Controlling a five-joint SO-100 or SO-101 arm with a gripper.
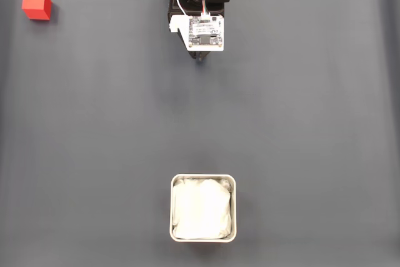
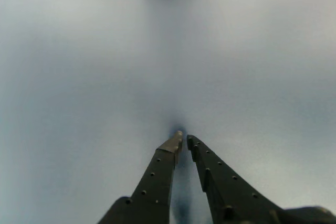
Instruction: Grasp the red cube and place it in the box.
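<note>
The red cube (image 1: 36,4) sits at the far top left of the grey mat in the fixed view. The box (image 1: 203,178), a silvery square tray with white lining, stands at the bottom centre. My arm enters from the top centre, and my gripper (image 1: 200,57) pokes out just below the white camera board, far from both cube and box. In the wrist view my gripper (image 2: 184,139) has its two dark fingers almost touching at the tips, shut with nothing between them, close above the bare mat.
A dark grey mat (image 1: 300,123) covers the whole table. A wide stretch of it lies between the arm and the box, and to both sides.
</note>
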